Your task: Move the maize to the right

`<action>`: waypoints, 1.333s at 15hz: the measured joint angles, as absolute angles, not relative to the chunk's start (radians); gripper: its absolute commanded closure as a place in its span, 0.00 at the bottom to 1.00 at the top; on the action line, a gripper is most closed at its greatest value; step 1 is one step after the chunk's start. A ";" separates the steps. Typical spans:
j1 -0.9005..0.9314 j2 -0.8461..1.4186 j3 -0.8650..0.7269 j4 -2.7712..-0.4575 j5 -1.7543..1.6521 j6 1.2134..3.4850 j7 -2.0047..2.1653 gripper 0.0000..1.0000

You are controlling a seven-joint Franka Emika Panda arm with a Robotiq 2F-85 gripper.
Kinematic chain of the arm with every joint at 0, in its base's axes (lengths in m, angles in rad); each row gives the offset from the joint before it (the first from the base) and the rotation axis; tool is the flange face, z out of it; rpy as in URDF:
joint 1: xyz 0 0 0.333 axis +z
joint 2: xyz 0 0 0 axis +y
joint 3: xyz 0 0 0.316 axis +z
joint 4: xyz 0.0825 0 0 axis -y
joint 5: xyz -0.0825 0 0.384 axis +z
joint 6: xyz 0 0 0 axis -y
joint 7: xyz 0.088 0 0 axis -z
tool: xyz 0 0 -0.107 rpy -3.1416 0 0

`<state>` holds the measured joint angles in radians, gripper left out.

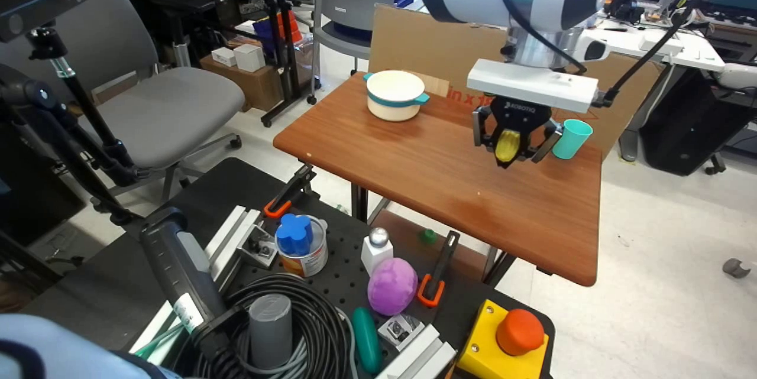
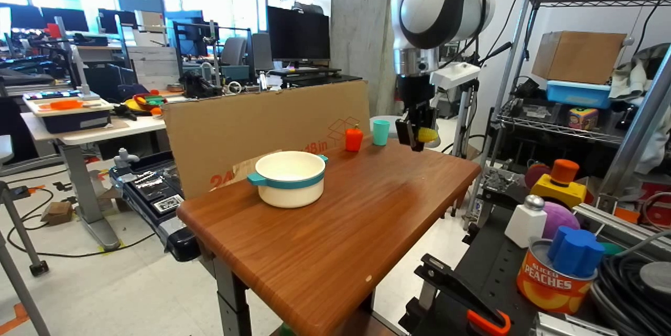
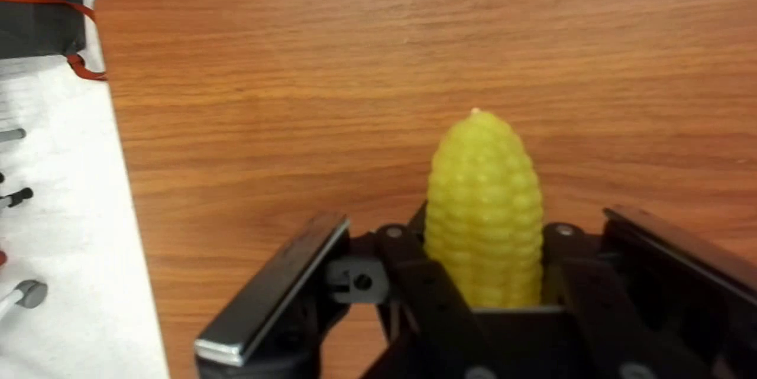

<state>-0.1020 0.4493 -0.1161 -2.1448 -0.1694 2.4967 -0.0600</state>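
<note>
The maize, a yellow toy corn cob, shows in both exterior views (image 1: 507, 146) (image 2: 428, 135) and large in the wrist view (image 3: 485, 207). My gripper (image 1: 512, 156) is shut on it, also seen in an exterior view (image 2: 417, 137) and the wrist view (image 3: 482, 243). One finger presses each side of the cob, and its tip sticks out past the fingers. The cob is held above the brown wooden table (image 1: 437, 160), apart from its surface. The cob's lower end is hidden between the fingers.
A white and teal pot (image 1: 393, 110) stands at one end of the table. A teal cup (image 2: 381, 132) and a red toy pepper (image 2: 354, 140) stand near the cardboard sheet (image 2: 272, 121) behind the table. A black cart (image 1: 337, 308) with clutter adjoins the table.
</note>
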 measured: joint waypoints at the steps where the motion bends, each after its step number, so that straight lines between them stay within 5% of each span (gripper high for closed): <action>1: -0.113 0.434 -0.129 -2.143 -0.169 2.497 -0.060 0.97; 13: -0.160 0.544 -0.222 -1.976 -0.197 2.493 0.073 0.97; 20: -0.148 0.666 -0.216 -1.859 -0.192 2.299 0.091 0.97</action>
<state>-0.1484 0.6665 -0.2163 -1.8589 -0.1924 2.2986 0.0905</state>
